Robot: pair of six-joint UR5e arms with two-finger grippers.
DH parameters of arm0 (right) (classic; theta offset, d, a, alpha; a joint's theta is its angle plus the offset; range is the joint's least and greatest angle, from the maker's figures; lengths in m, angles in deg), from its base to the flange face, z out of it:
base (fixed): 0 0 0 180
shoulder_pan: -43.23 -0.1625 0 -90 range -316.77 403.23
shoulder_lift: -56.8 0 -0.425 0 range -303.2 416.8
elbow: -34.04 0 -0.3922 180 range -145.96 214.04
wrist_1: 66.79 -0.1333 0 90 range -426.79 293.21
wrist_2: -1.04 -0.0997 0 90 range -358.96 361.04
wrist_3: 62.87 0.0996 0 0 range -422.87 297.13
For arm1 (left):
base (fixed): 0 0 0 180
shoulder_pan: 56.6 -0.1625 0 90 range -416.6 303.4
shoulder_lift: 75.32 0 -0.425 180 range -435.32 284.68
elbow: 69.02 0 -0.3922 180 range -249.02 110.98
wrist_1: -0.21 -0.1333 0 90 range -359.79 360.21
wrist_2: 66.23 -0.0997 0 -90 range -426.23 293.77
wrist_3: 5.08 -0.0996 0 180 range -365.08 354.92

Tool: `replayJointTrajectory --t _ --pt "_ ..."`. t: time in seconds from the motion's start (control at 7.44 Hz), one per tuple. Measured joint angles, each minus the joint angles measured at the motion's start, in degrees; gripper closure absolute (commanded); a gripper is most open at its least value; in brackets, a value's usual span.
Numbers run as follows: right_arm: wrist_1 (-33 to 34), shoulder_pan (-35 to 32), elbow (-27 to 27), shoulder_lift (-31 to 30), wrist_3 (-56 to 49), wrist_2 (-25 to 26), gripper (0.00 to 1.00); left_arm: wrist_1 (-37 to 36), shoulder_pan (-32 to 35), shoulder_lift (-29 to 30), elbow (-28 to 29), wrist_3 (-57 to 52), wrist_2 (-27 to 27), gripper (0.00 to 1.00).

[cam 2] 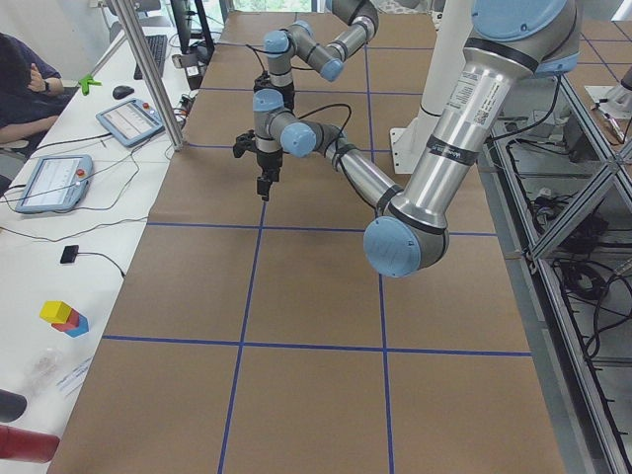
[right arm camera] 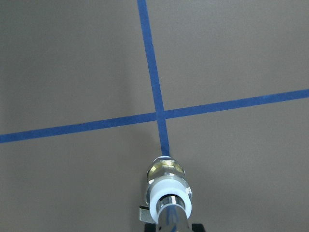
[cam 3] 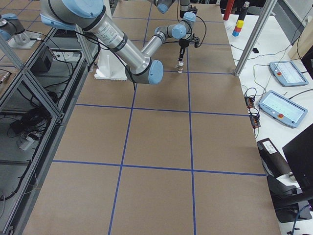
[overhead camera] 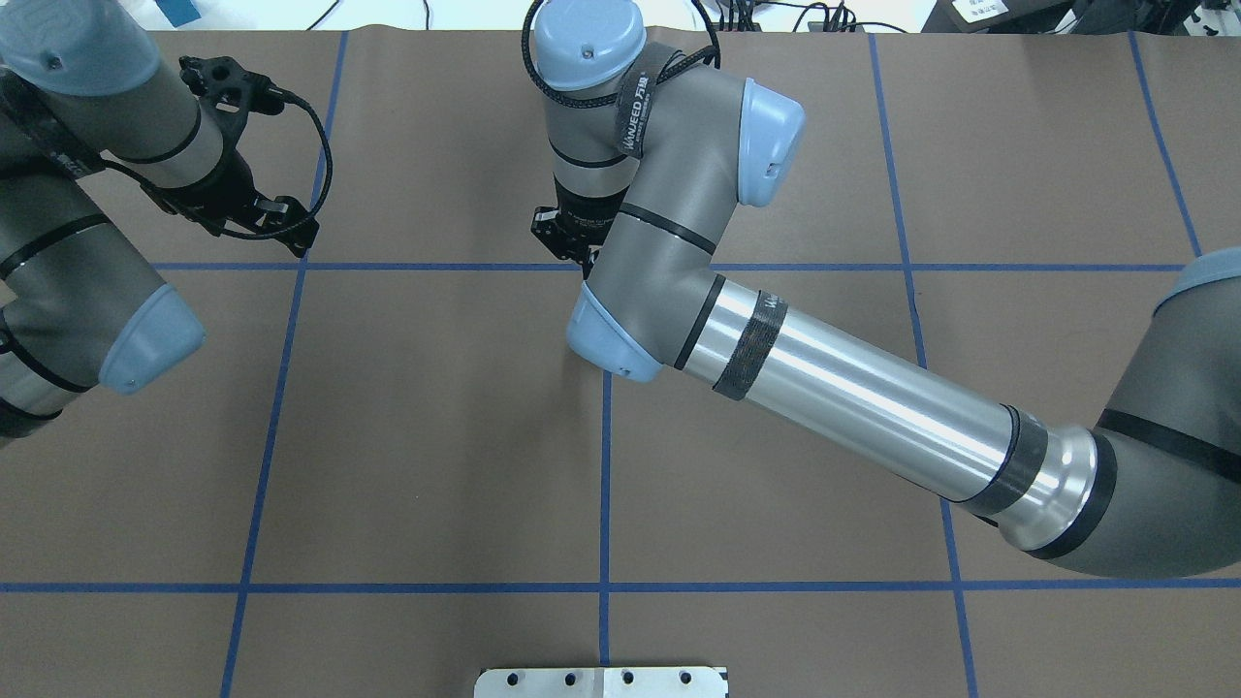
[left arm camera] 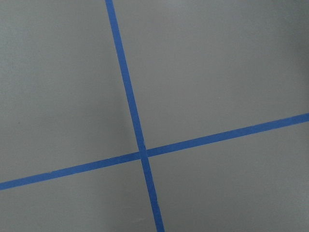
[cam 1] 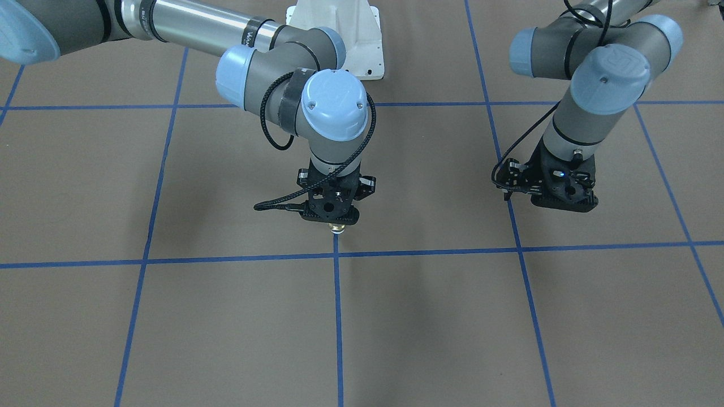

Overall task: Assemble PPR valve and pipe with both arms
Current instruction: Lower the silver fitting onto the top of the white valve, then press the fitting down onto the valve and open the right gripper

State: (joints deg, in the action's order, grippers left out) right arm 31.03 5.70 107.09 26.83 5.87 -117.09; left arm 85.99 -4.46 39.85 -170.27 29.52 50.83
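My right claw [cam 1: 335,220], a little left of centre in the front view, points straight down. It is closed on the pipe [right arm camera: 169,218]. In its wrist view that chrome piece sits at the bottom edge, with a dark fingertip [right arm camera: 195,226] on either side of it. The valve [right arm camera: 168,192] carries on from the pipe, away from the camera: a white ring first, then the brass middle. The two look joined end to end. In the front view only the valve's shiny tip shows under the claw. There it appears just above the spot where two lines of blue tape [cam 1: 337,316] cross on the brown tabletop [cam 1: 430,322]. I cannot tell whether the tip touches the tabletop or hangs clear of it.

My right arm [cam 1: 198,28] comes in from the upper left of that view, passing the white pedestal [cam 1: 362,39] at top centre.

Further right, well apart from the valve, is my left claw [cam 1: 557,199]. It hangs low beside another tape line, under my left arm [cam 1: 599,85] in the upper right. I cannot tell how far its jaws are parted. Its wrist view shows only tabletop and a tape cross.
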Motion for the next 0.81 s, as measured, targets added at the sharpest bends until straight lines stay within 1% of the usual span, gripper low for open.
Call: replayJointTrajectory --t 0.81 --pt "-1.16 0.0 -0.19 -0.27 0.03 0.0 1.0 0.0 0.07 -0.04 0.01 0.04 0.0 0.0"
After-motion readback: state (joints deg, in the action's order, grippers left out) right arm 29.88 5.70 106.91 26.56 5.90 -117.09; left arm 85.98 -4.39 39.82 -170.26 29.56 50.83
